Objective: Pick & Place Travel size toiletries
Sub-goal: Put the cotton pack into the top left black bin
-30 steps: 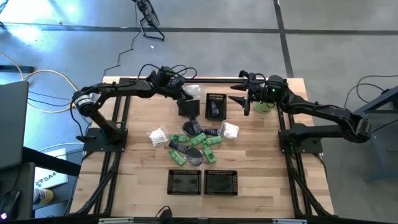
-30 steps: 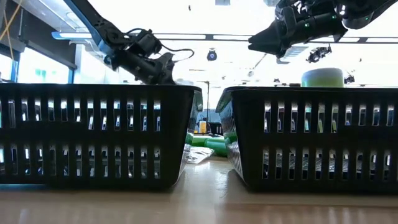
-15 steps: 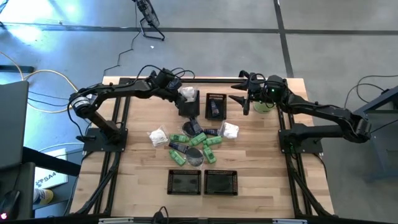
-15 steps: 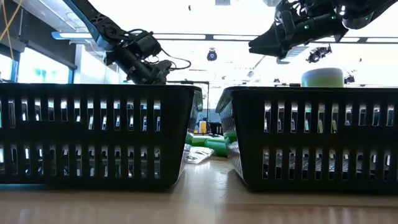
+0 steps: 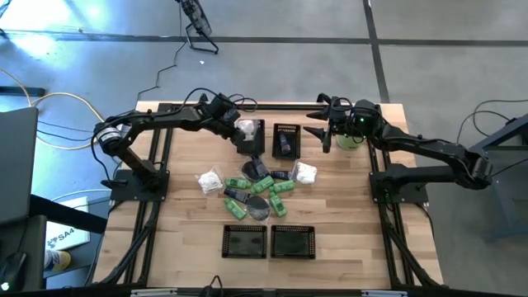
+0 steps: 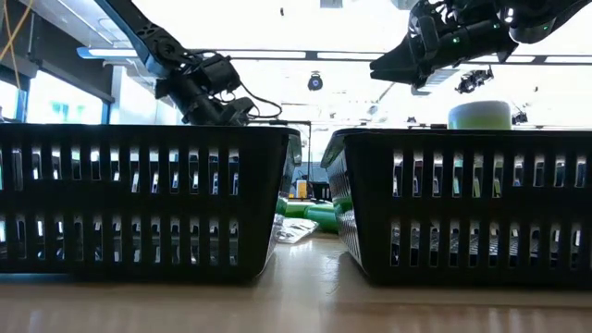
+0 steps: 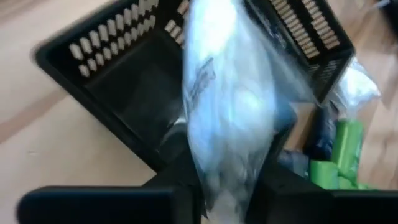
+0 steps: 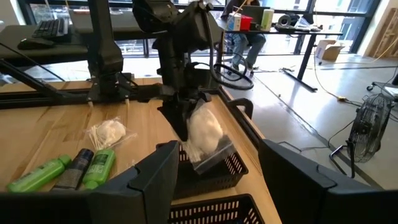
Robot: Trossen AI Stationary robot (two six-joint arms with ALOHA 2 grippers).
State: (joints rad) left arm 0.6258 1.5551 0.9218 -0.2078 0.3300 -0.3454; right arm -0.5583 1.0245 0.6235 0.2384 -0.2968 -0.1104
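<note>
My left gripper (image 5: 238,125) hovers over the far left black basket (image 5: 250,140), shut on a white crinkly packet (image 5: 246,126). The right wrist view shows this packet (image 8: 205,132) hanging under the left gripper (image 8: 185,118) above the basket (image 8: 214,169). The other toiletries lie in a pile at the table's middle (image 5: 260,188): green tubes, dark pieces, a grey disc (image 5: 258,207) and two white packets (image 5: 211,181) (image 5: 305,172). My right gripper (image 5: 318,130) is open, raised near the far right, beside the second far basket (image 5: 286,141). My left gripper pinches the white packet by its upper end (image 7: 227,171) between its two fingers (image 7: 177,190), coming from above and pointing down. The packet hangs below the fingers, and its lower end (image 8: 211,154) reaches the basket's rim. Whether it touches the basket I cannot tell.
Two more black mesh baskets (image 5: 245,241) (image 5: 293,242) stand side by side at the near edge. A pale-green cylinder with a white lid (image 5: 350,141) stands under the right arm. A dark item lies in the far right basket. Bare wood shows left and right of the pile.
My left gripper has drawn back a little toward the table's left and dipped, bringing the white packet over the far left basket. The right arm has kept still.
</note>
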